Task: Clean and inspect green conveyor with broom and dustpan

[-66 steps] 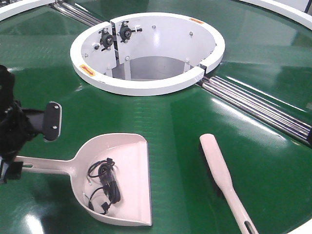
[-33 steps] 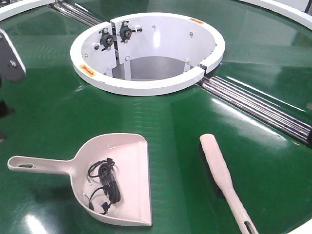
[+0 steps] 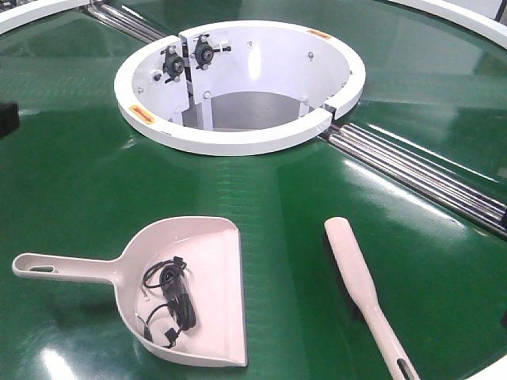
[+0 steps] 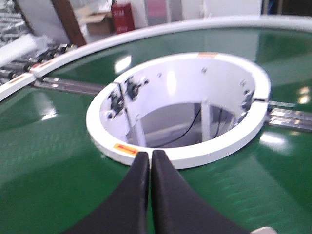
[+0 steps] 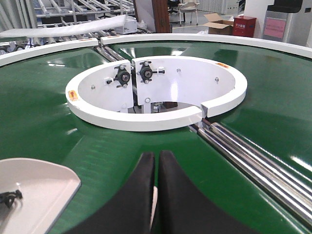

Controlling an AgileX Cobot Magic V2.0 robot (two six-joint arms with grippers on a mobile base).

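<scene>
Both grippers pressed together, empty: left gripper [image 4: 150, 161], right gripper [image 5: 156, 161], aimed at white hub. Dustpan [image 3: 186, 289] lying left on green conveyor [image 3: 285, 198], handle pointing left, nearer left arm. Broom [image 3: 360, 289] right, handle toward near edge, nearer right arm.

The green conveyor [image 3: 87, 182] is glossy dark green, streaked with pale reflections and crossed by chrome roller strips [image 3: 420, 178] at the right. The far ring-shaped hub [image 3: 238, 142] is white, with small yellow-orange labels and 2 black fittings inside. The near-left dustpan [image 3: 202, 293] is pale pink-beige and holds a black cable [image 3: 170, 297]. The near-right broom [image 3: 356, 277] matches it, with dark bristles beneath.
</scene>
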